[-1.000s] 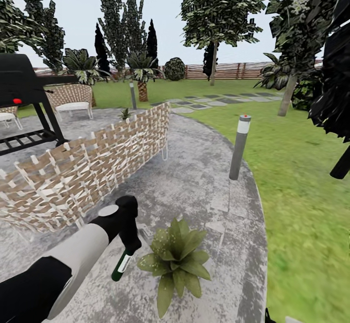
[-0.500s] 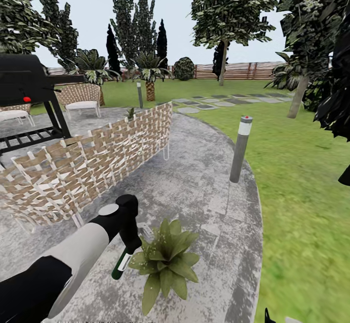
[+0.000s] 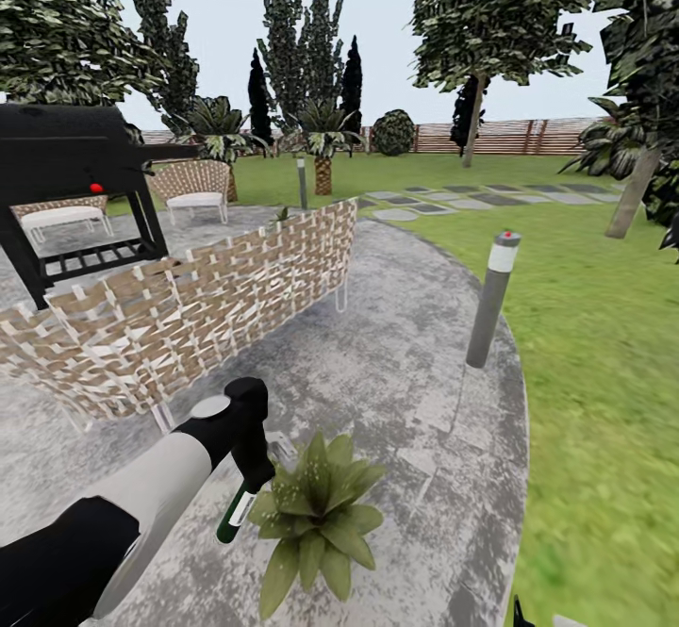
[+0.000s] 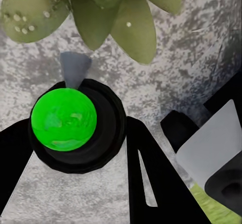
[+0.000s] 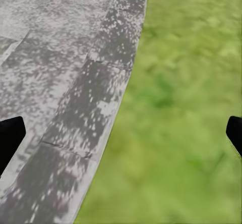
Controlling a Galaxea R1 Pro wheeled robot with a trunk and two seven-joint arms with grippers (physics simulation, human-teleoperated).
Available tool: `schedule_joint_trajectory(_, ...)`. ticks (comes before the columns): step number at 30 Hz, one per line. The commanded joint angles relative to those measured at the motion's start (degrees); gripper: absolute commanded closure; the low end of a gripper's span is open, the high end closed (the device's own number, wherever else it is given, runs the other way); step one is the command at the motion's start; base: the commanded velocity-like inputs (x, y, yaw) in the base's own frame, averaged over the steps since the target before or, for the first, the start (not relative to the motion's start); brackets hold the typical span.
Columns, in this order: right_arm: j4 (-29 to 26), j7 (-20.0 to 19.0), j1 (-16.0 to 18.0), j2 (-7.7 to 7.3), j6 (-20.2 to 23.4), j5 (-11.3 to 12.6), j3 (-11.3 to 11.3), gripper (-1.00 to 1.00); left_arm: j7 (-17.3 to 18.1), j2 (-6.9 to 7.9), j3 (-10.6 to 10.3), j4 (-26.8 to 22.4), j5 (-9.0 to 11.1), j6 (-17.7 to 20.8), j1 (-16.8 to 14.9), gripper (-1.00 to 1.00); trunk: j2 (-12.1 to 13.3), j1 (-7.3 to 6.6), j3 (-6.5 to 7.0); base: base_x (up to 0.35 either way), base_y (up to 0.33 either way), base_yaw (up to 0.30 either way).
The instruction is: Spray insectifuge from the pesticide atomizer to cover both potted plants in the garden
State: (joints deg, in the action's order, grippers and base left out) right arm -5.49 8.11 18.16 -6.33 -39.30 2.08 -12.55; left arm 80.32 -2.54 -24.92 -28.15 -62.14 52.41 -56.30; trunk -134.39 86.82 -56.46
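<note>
The slim white and dark green pesticide atomizer hangs pointing down from the black left gripper, which is closed tight around it, right next to the potted plant with broad pointed green leaves. Tiny whitish specks of insectifuge dot those leaves, and the plant sits on the round mottled grey stone patio near a brown woven wicker seat and a short grey post lamp. The right gripper has its two black tips far apart, holding nothing, over the patio edge and the green lawn.
</note>
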Motion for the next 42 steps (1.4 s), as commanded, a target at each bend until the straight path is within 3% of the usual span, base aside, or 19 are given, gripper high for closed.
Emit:
schedule_joint_trajectory(1, 0.04, 0.09, 0.03, 0.00, -0.16, 0.20, 0.15, -1.00, 0.60, -0.01, -0.08, -0.07, -0.53, 0.58, -0.03, 1.00, -0.02, 0.02, -0.06, 0.277, -0.149, 0.016)
schedule_joint_trajectory(9, 0.04, 0.09, 0.03, 0.00, -0.16, 0.20, 0.15, -1.00, 0.63, -0.03, -0.04, -0.07, -0.53, 0.58, -0.01, 1.00, -0.02, 0.02, -0.06, 0.173, -0.073, 0.009)
schedule_joint_trajectory(20, 0.04, 0.11, 0.02, 0.00, -0.16, 0.18, 0.15, -1.00, 0.63, -0.27, -0.04, -0.07, -0.62, 0.68, -0.31, 1.00, -0.02, 0.02, -0.06, 0.001, 0.000, 0.260)
schedule_joint_trajectory(25, 0.04, 0.08, 0.03, 0.00, -0.16, 0.20, 0.15, -1.00, 0.56, -0.28, -0.04, -0.08, -0.69, 2.87, -0.36, 1.00, -0.02, 0.02, -0.06, 0.000, -0.021, 0.137)
schedule_joint_trajectory(36, 0.04, 0.07, 0.03, 0.00, -0.16, 0.18, 0.15, -1.00, 0.54, -0.19, -0.04, -0.07, -0.70, 3.13, -0.30, 1.00, -0.02, 0.02, -0.06, 0.002, -0.251, 0.006)
schedule_joint_trajectory(42, 0.04, 0.07, 0.01, 0.00, -0.16, 0.13, 0.16, -1.00, 0.54, -0.19, -0.04, -0.07, -0.70, 3.13, -0.30, 1.00, -0.02, 0.02, -0.06, 0.181, -0.159, 0.202)
